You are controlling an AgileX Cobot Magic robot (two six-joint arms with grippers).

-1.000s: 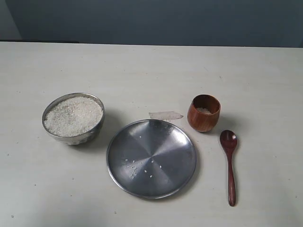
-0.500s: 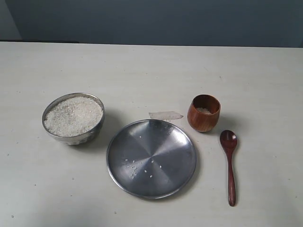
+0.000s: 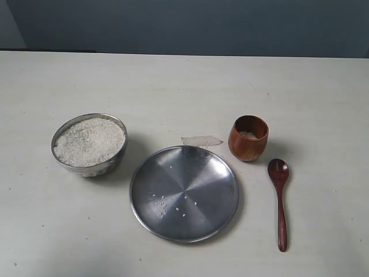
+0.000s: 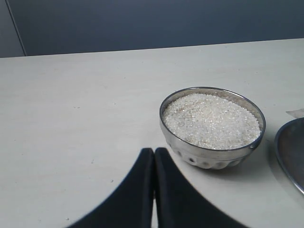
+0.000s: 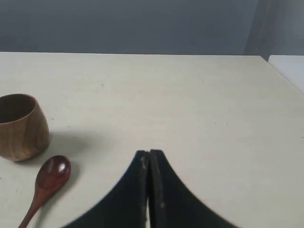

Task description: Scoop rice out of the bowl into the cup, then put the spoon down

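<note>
Right claw (image 5: 149, 159) is pressed together and empty, left claw (image 4: 154, 156) too, spoon (image 3: 281, 202) lies on the tabletop (image 3: 173, 86) just beside the cup (image 3: 248, 137), so I reckon next up is spreading and grabbing its handle.

The exterior view looks steeply down from the near side over the pale worktop (image 3: 173, 81), facing the dark far wall (image 3: 184, 26). The left wrist view sits low and close behind the black left gripper (image 4: 154, 153), facing far across the shiny round steel bowl (image 4: 209, 154) and an edge of the wide flat steel plate (image 4: 292, 152). The right wrist view, equally low behind the right gripper (image 5: 149, 154), takes in the reddish-brown wooden cup (image 5: 21, 128) and dark wooden spoon (image 5: 50, 178). The exterior view shares all four.
</note>
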